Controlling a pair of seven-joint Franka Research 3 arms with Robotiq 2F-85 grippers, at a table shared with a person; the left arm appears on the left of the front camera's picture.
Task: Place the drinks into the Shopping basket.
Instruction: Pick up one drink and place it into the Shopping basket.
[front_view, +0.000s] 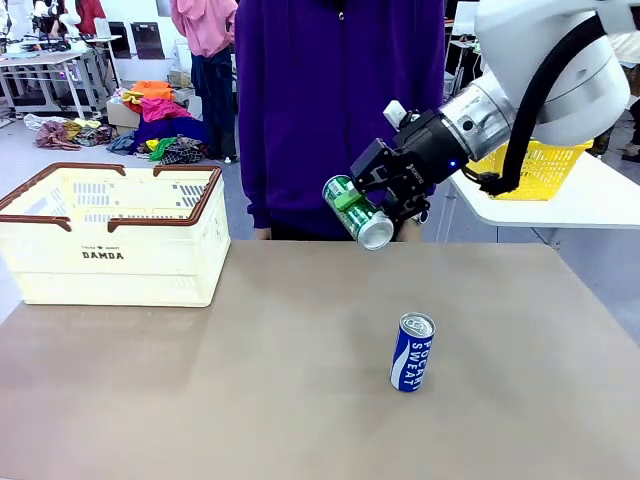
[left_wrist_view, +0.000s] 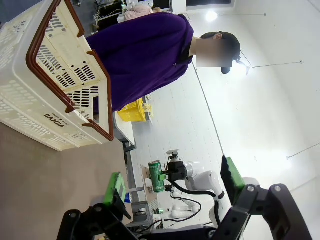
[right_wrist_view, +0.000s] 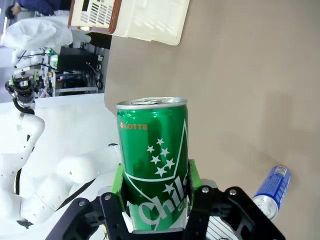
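A: Where's the green can (front_view: 368, 226)?
B: Upper centre-right, tilted, clamped in the right gripper (front_view: 350, 203) above the table (front_view: 250, 400).
A: Others?
B: Lower centre-right stands the blue can (front_view: 412, 352); at left, the Shopping basket (front_view: 115, 255). The left gripper (left_wrist_view: 173, 181) gapes, empty.

1. You're looking at a robot lab dressed as a shop: a white robot arm (front_view: 595, 95) reaches over a plain brown table (front_view: 250, 400).
2. Shop props sit around you: a Shopping basket (front_view: 115, 235) on the table, and a yellow mesh basket (front_view: 545, 170) on a white side table (front_view: 560, 205).
3. Behind the person (front_view: 340, 110) you see a bare grey floor (front_view: 20, 170), heaped clothes (front_view: 160, 125) and work benches (front_view: 50, 60) — an open workroom.
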